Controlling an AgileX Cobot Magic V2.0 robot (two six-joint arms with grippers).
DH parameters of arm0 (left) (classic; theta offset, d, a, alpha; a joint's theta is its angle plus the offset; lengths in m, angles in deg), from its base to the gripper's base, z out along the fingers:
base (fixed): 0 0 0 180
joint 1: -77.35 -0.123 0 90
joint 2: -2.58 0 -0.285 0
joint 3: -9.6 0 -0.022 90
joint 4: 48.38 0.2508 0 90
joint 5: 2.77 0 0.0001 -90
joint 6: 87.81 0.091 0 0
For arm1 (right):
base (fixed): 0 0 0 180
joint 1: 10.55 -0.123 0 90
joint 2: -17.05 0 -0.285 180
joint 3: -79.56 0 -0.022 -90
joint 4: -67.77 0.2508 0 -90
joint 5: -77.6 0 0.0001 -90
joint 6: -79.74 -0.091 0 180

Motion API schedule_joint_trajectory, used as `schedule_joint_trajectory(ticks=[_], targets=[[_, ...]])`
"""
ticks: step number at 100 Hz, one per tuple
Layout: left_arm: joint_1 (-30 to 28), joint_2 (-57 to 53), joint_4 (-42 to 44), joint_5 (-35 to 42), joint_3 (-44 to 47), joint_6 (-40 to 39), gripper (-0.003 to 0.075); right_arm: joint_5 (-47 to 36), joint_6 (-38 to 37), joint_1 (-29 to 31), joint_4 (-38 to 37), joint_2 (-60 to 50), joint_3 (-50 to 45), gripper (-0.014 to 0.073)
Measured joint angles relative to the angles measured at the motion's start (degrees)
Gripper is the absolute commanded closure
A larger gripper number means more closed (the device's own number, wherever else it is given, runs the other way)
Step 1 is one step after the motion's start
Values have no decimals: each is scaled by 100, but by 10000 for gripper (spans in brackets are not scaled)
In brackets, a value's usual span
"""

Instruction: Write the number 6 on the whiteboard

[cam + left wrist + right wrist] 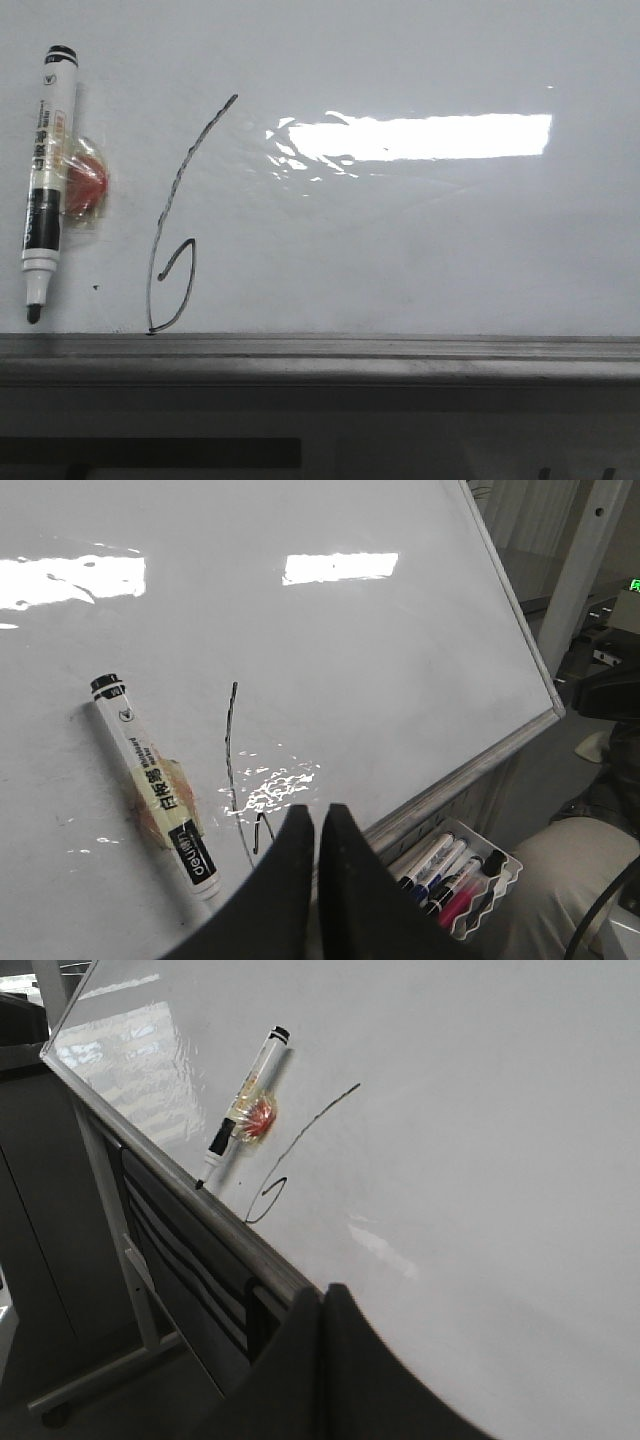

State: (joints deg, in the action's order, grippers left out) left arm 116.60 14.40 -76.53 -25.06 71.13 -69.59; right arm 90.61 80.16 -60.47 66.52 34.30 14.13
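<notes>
While we look ahead, the 6 [172, 235] stands drawn low on the board [420, 250], beside the marker [45, 180]. Left gripper [318, 825]: pinched empty. Right gripper [325, 1305]: likewise. We reckon it's done.

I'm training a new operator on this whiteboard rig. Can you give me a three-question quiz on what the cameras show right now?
1. True or false: the marker is held in the left gripper.
2. On which side of the marker is the number 6 in the front view? A) left B) right C) above it
3. Fill in: the loop of the 6 ends just above the whiteboard's bottom ____.

Key:
1. False. The marker lies against the board; both the left gripper and the right gripper are shut and hold nothing.
2. B
3. frame
</notes>
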Motion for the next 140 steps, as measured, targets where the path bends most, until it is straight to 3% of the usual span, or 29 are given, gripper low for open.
schedule_joint_trajectory(ticks=[50, 68, 85, 111, 140], targets=[[0, 0, 12, 0, 0, 0, 739, 0, 0, 0, 0, 0, -35, 648], [-183, 0, 1191, 9, 0, -56, 739, 0, 0, 0, 0, 0, -35, 648], [-1091, 0, 1641, 26, 53, -658, 739, 0, 0, 0, 0, 0, -35, 648], [-3033, -51, 1777, 458, 733, -1070, 739, 0, 0, 0, 0, 0, -35, 648], [-4328, -400, 2205, 1347, 1597, -1821, 739, 0, 0, 0, 0, 0, -35, 648]])
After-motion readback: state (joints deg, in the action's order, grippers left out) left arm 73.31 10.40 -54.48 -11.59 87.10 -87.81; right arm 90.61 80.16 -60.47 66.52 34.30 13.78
